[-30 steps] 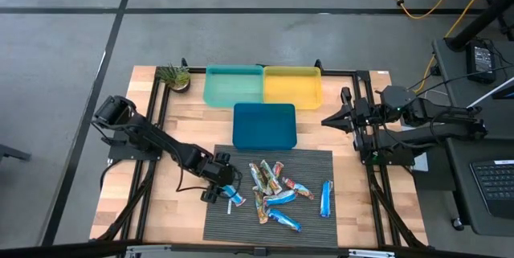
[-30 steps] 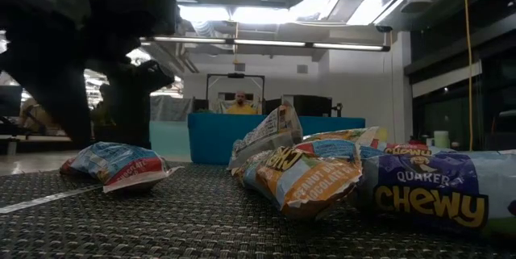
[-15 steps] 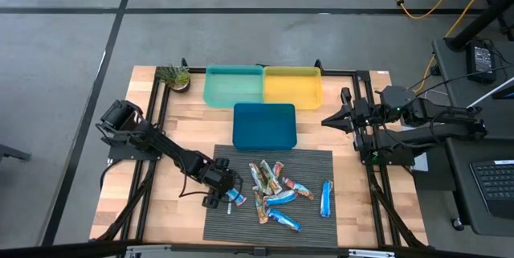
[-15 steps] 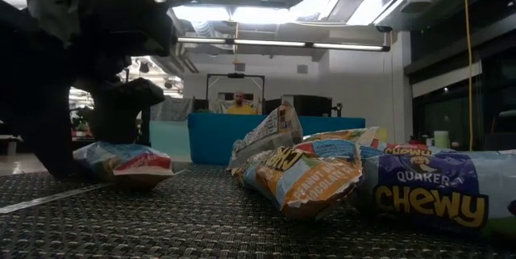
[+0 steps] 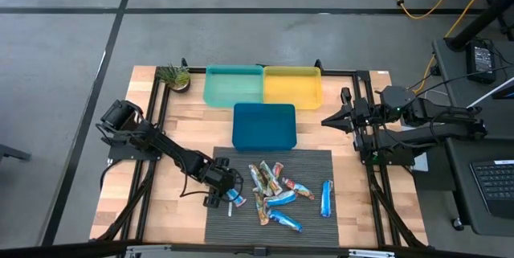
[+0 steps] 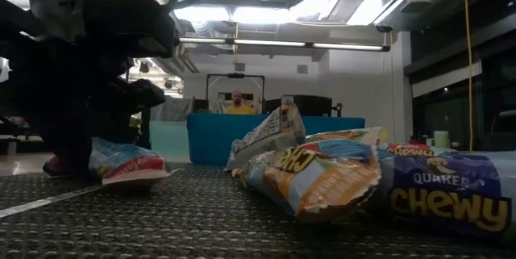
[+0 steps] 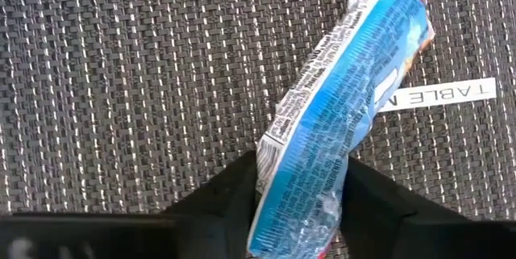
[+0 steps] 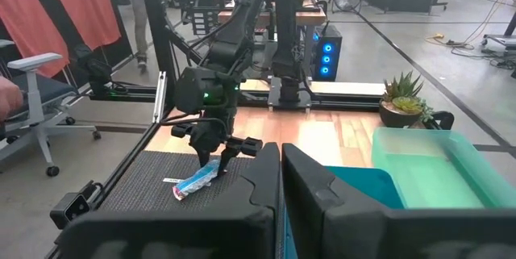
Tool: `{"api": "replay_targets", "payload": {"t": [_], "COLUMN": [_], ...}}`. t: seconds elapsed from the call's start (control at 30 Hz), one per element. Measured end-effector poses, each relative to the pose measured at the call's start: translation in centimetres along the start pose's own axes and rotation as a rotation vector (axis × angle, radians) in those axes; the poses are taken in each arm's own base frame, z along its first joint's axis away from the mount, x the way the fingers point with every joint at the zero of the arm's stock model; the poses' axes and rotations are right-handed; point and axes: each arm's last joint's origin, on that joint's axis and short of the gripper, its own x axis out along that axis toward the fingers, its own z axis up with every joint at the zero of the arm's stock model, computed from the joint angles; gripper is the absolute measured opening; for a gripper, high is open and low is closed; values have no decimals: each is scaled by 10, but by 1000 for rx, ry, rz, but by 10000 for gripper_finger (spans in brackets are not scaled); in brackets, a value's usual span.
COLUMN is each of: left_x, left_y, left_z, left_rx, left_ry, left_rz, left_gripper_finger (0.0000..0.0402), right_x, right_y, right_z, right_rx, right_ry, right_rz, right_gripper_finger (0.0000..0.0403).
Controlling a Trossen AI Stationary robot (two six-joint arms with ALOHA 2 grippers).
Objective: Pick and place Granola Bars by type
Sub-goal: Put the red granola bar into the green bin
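Note:
Several granola bars (image 5: 273,194) lie heaped on the dark woven mat (image 5: 241,226), with one blue bar (image 5: 326,198) apart at the right. My left gripper (image 5: 229,196) points steeply down at the mat's left part, closing on a separate blue bar (image 7: 339,122), which also shows in the low view (image 6: 121,162) and in the right wrist view (image 8: 197,182). My right gripper (image 5: 325,120) waits raised by the table's right edge, shut and holding nothing. My left gripper has the blue bar's end (image 7: 294,210) between its two fingers, one on each long side of the wrapper. The fingers come from above, slanting down, and lie across the bar. The bar lies on the mat, its other end (image 7: 387,1) pointing away from the gripper.
Three trays stand beyond the mat: a green one (image 5: 233,86), a yellow one (image 5: 292,86) and a dark blue one (image 5: 264,124). A small potted plant (image 5: 174,76) sits at the far left corner. A white label strip (image 7: 439,93) lies on the mat beside the bar at my left gripper.
My left gripper has sunk a little toward the mat over the blue bar, and its fingers have closed in on the bar's end. The bar has shifted slightly on the mat.

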Motion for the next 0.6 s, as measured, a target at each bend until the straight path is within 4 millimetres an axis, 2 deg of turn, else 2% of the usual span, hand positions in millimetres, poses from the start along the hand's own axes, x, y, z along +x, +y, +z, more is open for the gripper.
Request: {"api": "replay_targets", "payload": {"t": [0.1, 0.2, 0.33, 0.47, 0.6], "left_x": [-4, -21, -56, -100, -133], "left_y": [-1, -4, -5, 0, 8], "left_z": [1, 14, 39, 61, 70], "left_rx": [-20, -7, 27, -2, -52], "left_ry": [-7, -51, -139, -257, -373], "left_rz": [-9, -22, -1, 56, 109], "left_gripper_finger": [105, 83, 66, 64, 63], "right_x": [0, 0, 0, 0, 0], "right_y": [0, 0, 0, 0, 0], "right_z": [0, 0, 0, 0, 0], "right_rx": [0, 0, -2, -3, -4], "right_ry": [0, 0, 0, 1, 1], "right_rz": [0, 0, 0, 0, 0], "right_gripper_finger": [21, 21, 21, 21, 21]}}
